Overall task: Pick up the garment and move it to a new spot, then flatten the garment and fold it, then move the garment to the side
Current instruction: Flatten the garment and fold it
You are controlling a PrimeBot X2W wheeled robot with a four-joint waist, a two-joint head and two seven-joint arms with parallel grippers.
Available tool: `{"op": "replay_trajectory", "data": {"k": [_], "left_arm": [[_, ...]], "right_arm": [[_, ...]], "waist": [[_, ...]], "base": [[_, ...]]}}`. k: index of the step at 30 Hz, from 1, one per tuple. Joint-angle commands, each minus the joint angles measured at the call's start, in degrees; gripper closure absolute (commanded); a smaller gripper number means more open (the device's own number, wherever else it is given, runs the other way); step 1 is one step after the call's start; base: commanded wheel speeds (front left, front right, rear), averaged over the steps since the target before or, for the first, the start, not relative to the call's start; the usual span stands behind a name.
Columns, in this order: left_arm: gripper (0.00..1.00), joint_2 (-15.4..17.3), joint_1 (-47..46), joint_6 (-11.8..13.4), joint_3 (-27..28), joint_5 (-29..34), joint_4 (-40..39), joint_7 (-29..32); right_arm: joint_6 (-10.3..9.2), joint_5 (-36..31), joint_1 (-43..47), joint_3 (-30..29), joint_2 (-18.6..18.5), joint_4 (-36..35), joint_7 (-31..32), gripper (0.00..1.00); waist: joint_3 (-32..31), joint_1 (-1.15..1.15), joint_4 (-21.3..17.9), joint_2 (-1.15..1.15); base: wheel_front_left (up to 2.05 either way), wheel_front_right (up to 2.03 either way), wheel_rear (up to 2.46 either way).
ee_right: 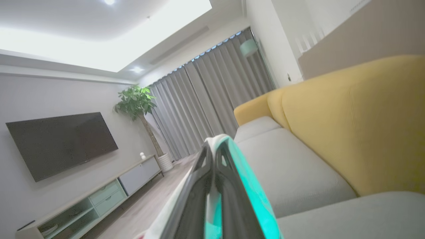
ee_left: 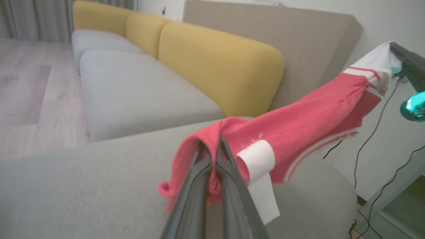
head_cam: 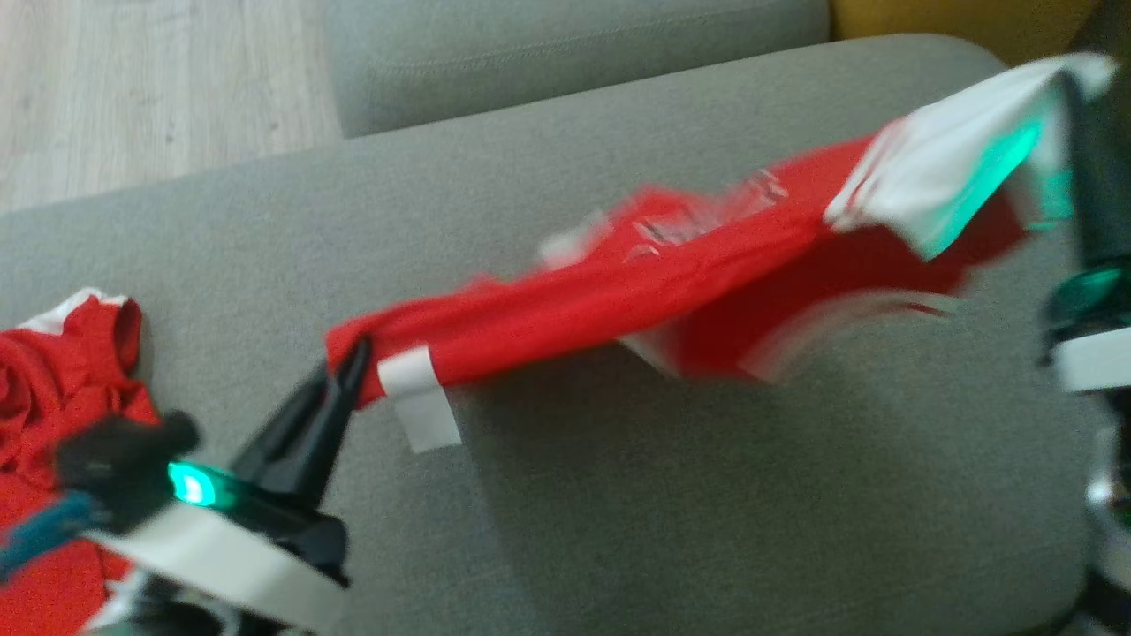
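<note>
The left gripper [head_cam: 355,352] has two long fingers [head_cam: 300,433] of glossy black, wide at the base and narrowing to thin tips. They rise from a black housing [head_cam: 296,526] with a small turquoise lamp [head_cam: 193,485] that glows. Under the housing comes a white wrist section [head_cam: 221,561], flat and angular. Beside it sits a black blocky part [head_cam: 119,459] with a blue cable [head_cam: 40,530]. The right gripper [head_cam: 1074,93] is dark too, with a green-lit ring [head_cam: 1091,291] and a white segment [head_cam: 1096,358] below it. From the wrist cameras the fingers look dark grey and smooth.

Grey sofa cushion [head_cam: 618,530], yellow backrest [ee_left: 219,66]
</note>
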Motion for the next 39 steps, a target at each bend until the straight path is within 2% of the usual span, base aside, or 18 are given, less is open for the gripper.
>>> {"op": "replay_trajectory", "data": {"k": [1, 5, 8, 11, 13, 18, 21, 24, 29, 32, 34, 39], "left_arm": [[1.0, 1.12, -2.62, -0.45, 2.88, -0.42, -2.89, 0.51], [1.0, 4.1, -7.71, -0.1, 5.32, -7.35, -13.41, 7.66], [1.0, 6.17, -16.56, 2.27, 7.15, -15.46, -16.88, 15.53], [1.0, 6.82, -24.22, 4.89, 7.17, -20.13, -14.56, 20.73], [1.0, 7.58, -29.47, 6.01, 6.83, -20.55, -11.08, 23.19], [1.0, 8.75, -42.45, 5.63, 3.67, -15.19, 2.86, 24.54], [1.0, 8.05, -52.43, 4.76, 2.11, -8.38, 13.07, 19.88], [1.0, 5.64, -62.9, 3.4, 0.91, -1.0, 22.2, 9.05], [1.0, 1.67, -72.28, 1.49, -0.82, 4.15, 37.27, -6.97], [1.0, 1.05, -71.08, 0.4, -1.89, 5.08, 42.94, -14.17], [1.0, 0.78, -67.36, -0.17, -2.91, 4.93, 45.39, -18.11], [1.0, 0.68, -50.04, -0.97, -6.88, 3.86, 47.72, -26.74]], "right_arm": [[0.44, 0.47, -3.17, 0.73, -0.37, -2.59, 0.64, 1.0], [0.44, 2.65, -8.64, -4.3, 0.37, -8.5, 6.72, 1.0], [0.44, 1.74, -16.56, -7.53, 0.72, -8.49, 12.6, 1.0], [0.44, 0.85, -22.06, -7.33, 0.99, -5.52, 16.05, 1.0], [0.44, -0.2, -25.28, -6.42, 1.2, -2.88, 17.09, 1.0], [0.44, -4.27, -33.91, -3.85, 1.6, 6.98, 14.33, 1.0], [0.44, -6.72, -41.57, -3.85, 1.66, 14.75, 8.96, 1.0], [0.44, -8.49, -49.63, -4.08, 1.68, 21.9, 2.09, 1.0], [0.44, -7.24, -55.33, -2.67, 1.69, 29.37, -6.64, 1.0], [0.44, -6.25, -50.95, -0.8, 1.69, 29.77, -9.51, 1.0], [0.44, -6.39, -44.64, 0.26, 1.69, 28.53, -10.29, 1.0], [0.44, -4.36, -23.01, 2.27, 1.69, 25.48, -10.89, 1.0]], "waist": [[-0.55, 0.0, -0.4, 0.0], [-1.07, 0.0, -1.0, 0.0], [-0.22, 0.0, -1.85, 0.0], [1.72, 0.0, -2.31, 0.0], [3.93, 0.0, -2.51, 0.0], [10.22, 0.0, -2.4, 0.0], [14.08, 0.0, -2.11, 0.0], [17.31, 0.0, -1.86, 0.0], [20.09, 0.0, -1.73, 0.0], [20.2, 0.0, -1.73, 0.0], [19.78, 0.0, -1.47, 0.0], [17.79, 0.0, -1.17, 0.0]], "base": [[0.0, 0.0, 0.0], [0.0, 0.0, 0.0], [0.0, 0.0, 0.0], [0.0, 0.0, 0.0], [0.0, 0.0, 0.0], [0.0, 0.0, 0.0], [0.0, 0.0, 0.0], [0.0, 0.0, 0.0], [0.0, 0.0, 0.0], [0.0, 0.0, 0.0], [0.0, 0.0, 0.0], [0.0, 0.0, 0.0]]}}
